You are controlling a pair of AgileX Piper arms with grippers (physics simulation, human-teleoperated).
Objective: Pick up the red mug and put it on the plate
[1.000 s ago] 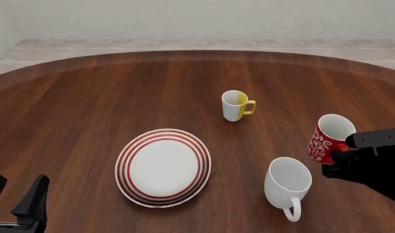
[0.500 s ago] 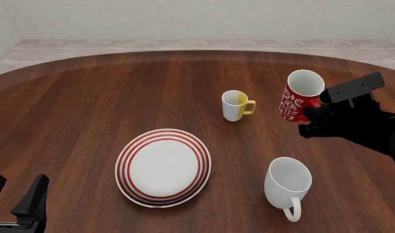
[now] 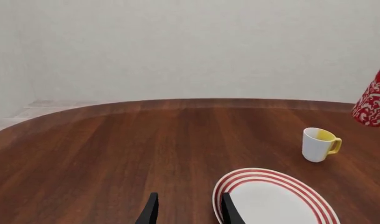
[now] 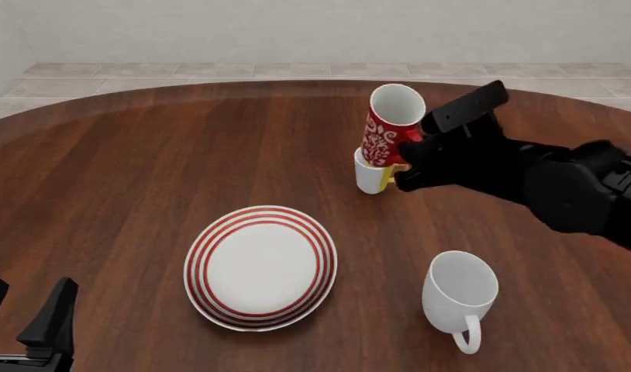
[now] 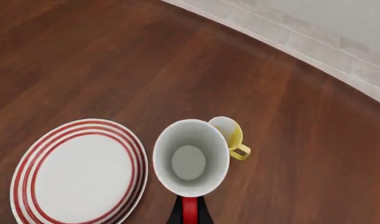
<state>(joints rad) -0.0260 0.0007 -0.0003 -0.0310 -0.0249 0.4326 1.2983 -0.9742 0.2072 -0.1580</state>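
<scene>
Above yellow mug (image 4: 373, 172), right gripper (image 4: 411, 159) clamped on red mug (image 4: 390, 124), risks clipping it heading 7 o'clock to plate (image 4: 260, 266); left gripper (image 4: 26, 318) spread open.

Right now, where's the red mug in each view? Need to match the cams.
Front view: the red mug is held in the air by the right gripper, overlapping the white-and-yellow mug behind it.
Left wrist view: cut off at the picture's right edge, above the table.
Right wrist view: seen from above, white inside showing.
Shared landmark: the plate, in all three views.
</scene>
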